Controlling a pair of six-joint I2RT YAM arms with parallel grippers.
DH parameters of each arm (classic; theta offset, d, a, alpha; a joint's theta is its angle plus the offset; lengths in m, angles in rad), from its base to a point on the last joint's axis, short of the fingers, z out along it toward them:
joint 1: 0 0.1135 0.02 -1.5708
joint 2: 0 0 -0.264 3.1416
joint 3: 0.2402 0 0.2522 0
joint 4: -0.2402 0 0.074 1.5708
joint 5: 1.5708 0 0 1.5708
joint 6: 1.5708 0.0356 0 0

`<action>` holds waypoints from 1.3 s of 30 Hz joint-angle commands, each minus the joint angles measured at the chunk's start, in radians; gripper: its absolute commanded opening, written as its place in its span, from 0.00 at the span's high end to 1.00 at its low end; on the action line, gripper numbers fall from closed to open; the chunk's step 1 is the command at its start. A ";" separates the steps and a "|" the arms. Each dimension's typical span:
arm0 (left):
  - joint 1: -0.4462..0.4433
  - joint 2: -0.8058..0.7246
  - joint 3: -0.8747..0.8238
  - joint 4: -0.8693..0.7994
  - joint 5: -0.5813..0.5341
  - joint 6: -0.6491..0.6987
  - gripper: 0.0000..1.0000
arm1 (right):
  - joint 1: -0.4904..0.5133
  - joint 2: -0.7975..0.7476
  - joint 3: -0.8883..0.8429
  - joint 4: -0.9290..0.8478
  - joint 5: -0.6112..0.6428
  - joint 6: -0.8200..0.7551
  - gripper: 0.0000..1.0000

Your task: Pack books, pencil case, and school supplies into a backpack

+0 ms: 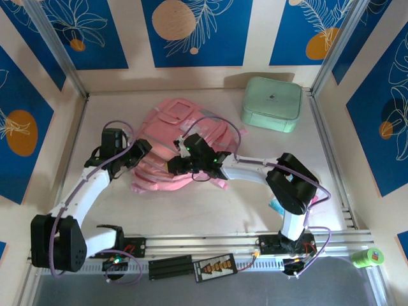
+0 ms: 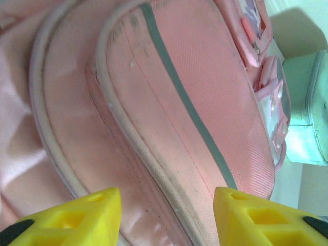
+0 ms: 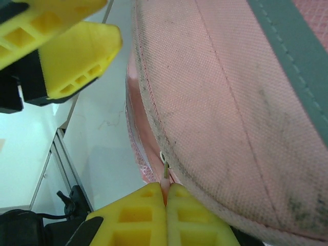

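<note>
Box of mint green near pink backpack

Robot lab cell: aluminium frame posts, blue patterned wall panels, mounting rail.

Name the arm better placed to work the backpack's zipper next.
Right, most likely. The right hand is shut on what looks like the zipper pull at the backpack edge; the left hand hangs open over the fabric, holding nothing.
</note>
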 commanded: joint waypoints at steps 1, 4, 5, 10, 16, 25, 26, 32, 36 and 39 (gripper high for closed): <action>-0.017 0.033 -0.006 0.050 0.048 -0.036 0.56 | 0.010 -0.001 0.029 0.017 -0.051 -0.020 1.00; -0.029 0.067 -0.010 0.068 0.039 -0.050 0.58 | 0.010 -0.005 0.029 0.002 -0.046 -0.025 1.00; -0.030 0.078 -0.010 0.076 0.040 -0.056 0.59 | 0.011 -0.007 0.029 -0.006 -0.039 -0.029 1.00; -0.033 0.127 0.009 0.115 0.058 -0.063 0.62 | 0.024 -0.027 0.027 -0.082 0.032 -0.079 1.00; -0.033 0.163 0.020 0.142 0.052 -0.059 0.73 | 0.048 -0.066 0.022 -0.227 0.181 -0.162 1.00; -0.033 0.163 0.042 0.107 0.020 -0.020 1.00 | 0.038 -0.154 -0.052 -0.393 0.457 -0.151 1.00; -0.034 0.162 0.044 0.105 0.020 -0.018 1.00 | 0.031 -0.164 -0.062 -0.403 0.473 -0.140 1.00; -0.034 0.148 0.045 0.099 0.043 -0.012 1.00 | -0.015 -0.197 -0.075 -0.416 0.503 -0.120 1.00; -0.034 0.148 0.045 0.088 0.076 0.006 1.00 | -0.047 -0.179 -0.024 -0.443 0.513 -0.090 1.00; -0.034 0.150 0.044 0.077 0.096 0.028 1.00 | -0.081 -0.158 0.017 -0.478 0.516 -0.044 1.00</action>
